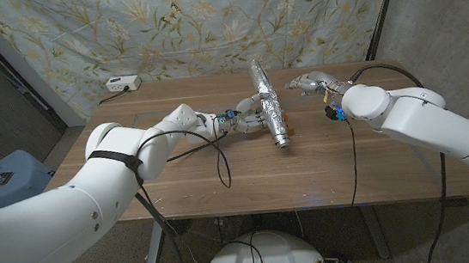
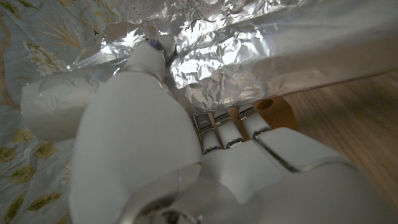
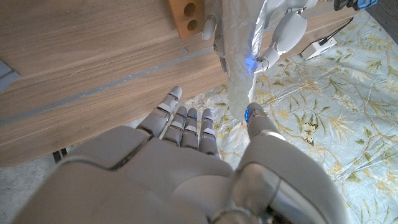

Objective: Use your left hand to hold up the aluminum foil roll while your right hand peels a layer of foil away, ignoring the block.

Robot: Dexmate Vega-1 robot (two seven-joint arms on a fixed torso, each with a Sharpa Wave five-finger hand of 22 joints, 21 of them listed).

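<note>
The crinkled aluminum foil roll (image 1: 269, 102) stands tilted on the table, its top leaning toward the back. My left hand (image 1: 249, 119) grips it around the middle from the left, thumb (image 2: 148, 55) pressed on the foil (image 2: 236, 62). My right hand (image 1: 309, 82) hovers to the right of the roll's upper part, fingers spread and holding nothing. In the right wrist view its fingers (image 3: 186, 124) reach toward the roll (image 3: 239, 56) with a gap between. A wooden block (image 1: 288, 127) with holes (image 3: 186, 15) sits at the roll's foot, and it also shows behind the left hand's fingers (image 2: 273, 112).
A white power strip (image 1: 123, 84) lies at the table's back left edge. A blue bin (image 1: 2, 180) stands on the floor left of the table. Black cables (image 1: 223, 163) trail from both wrists over the wood. A patterned curtain (image 1: 207, 22) hangs behind.
</note>
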